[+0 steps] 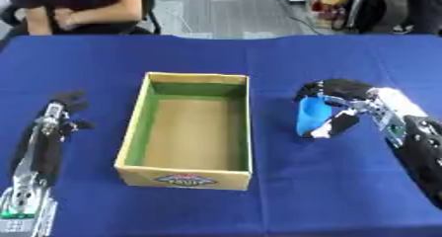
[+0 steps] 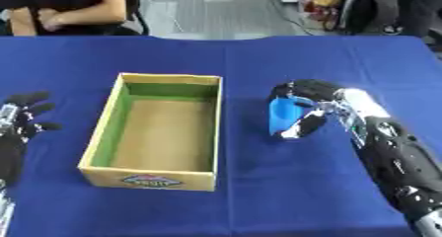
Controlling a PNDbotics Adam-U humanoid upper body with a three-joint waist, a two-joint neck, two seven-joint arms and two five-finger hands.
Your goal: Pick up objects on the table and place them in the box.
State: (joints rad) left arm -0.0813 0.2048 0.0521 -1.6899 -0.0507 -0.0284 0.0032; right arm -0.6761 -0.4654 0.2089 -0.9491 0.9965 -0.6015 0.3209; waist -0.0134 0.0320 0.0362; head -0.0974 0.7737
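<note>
A blue object [image 1: 313, 116], smooth and roughly cylindrical, stands upright on the blue cloth [image 1: 328, 191] to the right of the box [image 1: 188, 130], wrapped in the right hand [image 1: 344, 97]. The hand's black fingers [image 1: 321, 89] curl over the object's top and far side while the thumb [image 1: 338, 125] closes on its lower right, so the object sits pinched between them; whether its base touches the cloth or hangs just above it cannot be told. The box is an open rectangular carton with yellow outer walls, green inner walls and a plain brown floor, a printed label on its near face, and nothing visible inside. The right forearm, black with a silver wrist, comes in from the lower right. To the left of the box the left hand [image 1: 65, 107] hangs above the cloth near the left edge, fingers relaxed and slightly spread, touching nothing. The cloth is smooth and deep blue, covering the whole table.
</note>
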